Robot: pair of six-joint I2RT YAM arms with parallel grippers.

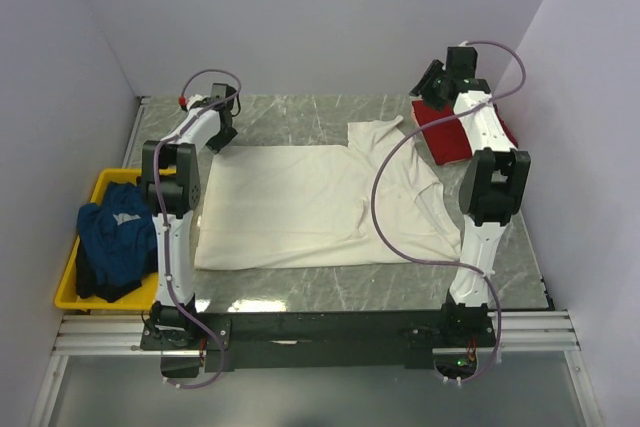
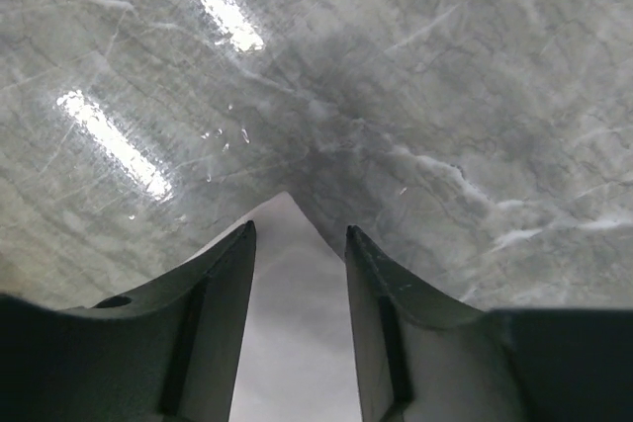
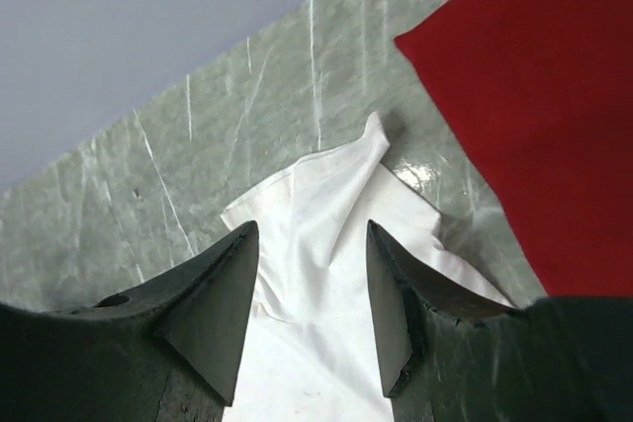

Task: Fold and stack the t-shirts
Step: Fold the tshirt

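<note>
room first: pale walls (image 1: 300, 17) on three sides, w/ a grey-green marble-look table (image 1: 300, 115) that has glossy light streaks in the left wrist view. biggest thing on it is the cream tee (image 1: 290, 207), spread flat dead centre, hem side toward 9 o'clock. one sleeve pokes out at 1 o'clock, another at 4 o'clock.

yellow tray (image 1: 100, 185) sits at 8 o'clock, off the table's left edge. inside it is the blue tee (image 1: 115, 239), bunched up in a heap. it has a small white mark on it, too tiny to read tbh. red tee (image 1: 445, 139) is at 2 o'clock near the far right corner, a compact block partly hidden behind the r arm, just beside the cream sleeve but apart from it. purple cables (image 1: 385, 197) loop off both arms.

left gripper (image 1: 222, 135) is at the cream tee's 10 o'clock corner. fingers (image 2: 223, 284) are parted w/ a narrow-ish gap, the cloth corner showing between them, not pinched.

right gripper (image 1: 425, 92) is over the 1 o'clock sleeve. fingers (image 3: 223, 284) are spread a bit wider, sleeve lying loose between/under them, nothing held.
</note>
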